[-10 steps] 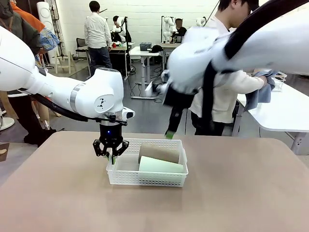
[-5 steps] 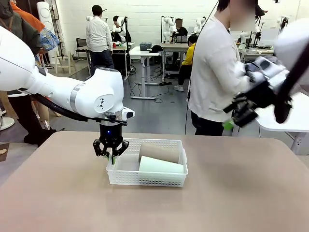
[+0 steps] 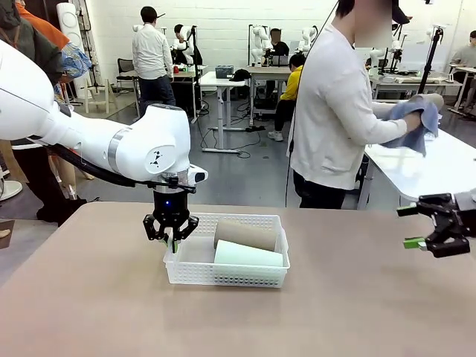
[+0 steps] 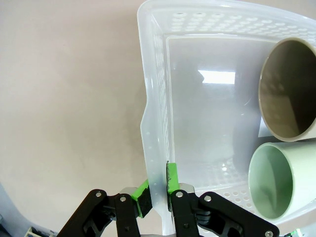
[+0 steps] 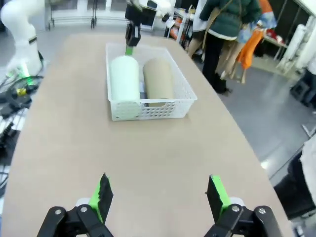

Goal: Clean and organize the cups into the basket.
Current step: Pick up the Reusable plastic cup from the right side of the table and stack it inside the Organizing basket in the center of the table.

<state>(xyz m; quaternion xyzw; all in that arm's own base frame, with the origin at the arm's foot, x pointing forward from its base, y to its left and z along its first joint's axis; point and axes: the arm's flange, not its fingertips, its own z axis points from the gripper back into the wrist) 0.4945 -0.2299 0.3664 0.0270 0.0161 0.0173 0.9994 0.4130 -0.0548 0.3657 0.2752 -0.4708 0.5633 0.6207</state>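
The white lattice basket (image 3: 195, 271) sits mid-table with two cups lying side by side in it: a tan-brown cup (image 3: 245, 234) at the far side and a mint-green cup (image 3: 249, 255) nearer me. In the left wrist view both cups' open mouths face the camera, tan (image 4: 289, 96) above mint (image 4: 271, 180). My left gripper (image 3: 172, 239) is shut on the basket's left end wall (image 4: 153, 163), one pad on each side of it. My right gripper (image 3: 413, 226) hangs open and empty over the table's right edge, far from the basket (image 5: 148, 109). A person behind the table wipes another tan cup (image 3: 430, 100) with a blue cloth (image 3: 415, 125).
The person stands at the far side, turned toward a white side table (image 3: 431, 167) on the right. Bare tabletop (image 3: 357, 297) stretches between the basket and my right gripper. Other people and tables are farther back.
My right arm has swung from high over the middle down to the table's right edge, gripper still open. The person's cloth-wrapped cup has come into view. Left gripper and basket have not moved.
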